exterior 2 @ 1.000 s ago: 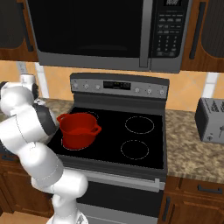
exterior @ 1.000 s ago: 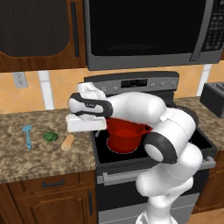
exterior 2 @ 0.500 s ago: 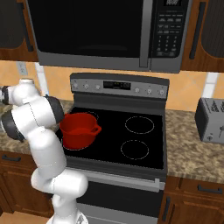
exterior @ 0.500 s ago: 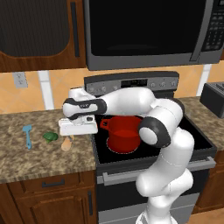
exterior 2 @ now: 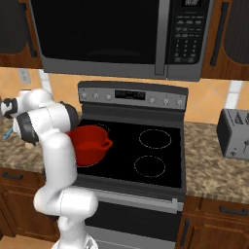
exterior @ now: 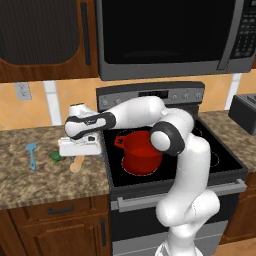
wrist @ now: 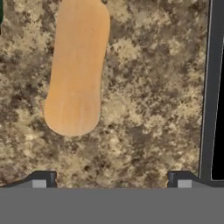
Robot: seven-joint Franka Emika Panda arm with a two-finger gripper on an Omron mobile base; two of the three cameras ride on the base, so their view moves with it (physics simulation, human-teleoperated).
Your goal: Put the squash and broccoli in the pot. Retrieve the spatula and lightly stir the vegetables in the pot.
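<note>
Claw [wrist: 111, 179] spread wide and empty, poised over the squash [wrist: 76, 65].

Fingertips [wrist: 43, 178] low in the hand view, nothing between them; squash toward 11 o'clock on the speckled counter [wrist: 148, 87], flat, long axis near upright in the hand view. Looks smooth, firm, light, likely to roll or slip: best taken across the narrower middle. In the left base view, broccoli [exterior: 54, 157] at 9 o'clock of the squash, spatula [exterior: 32, 155] farther out, pot [exterior: 141, 152] at 3 o'clock on the stove [exterior: 220, 165].

A home kitchen: black stove [exterior: 200, 165], microwave [exterior: 170, 35] above, granite counter [exterior: 30, 180], wooden cabinets [exterior: 50, 220].
</note>
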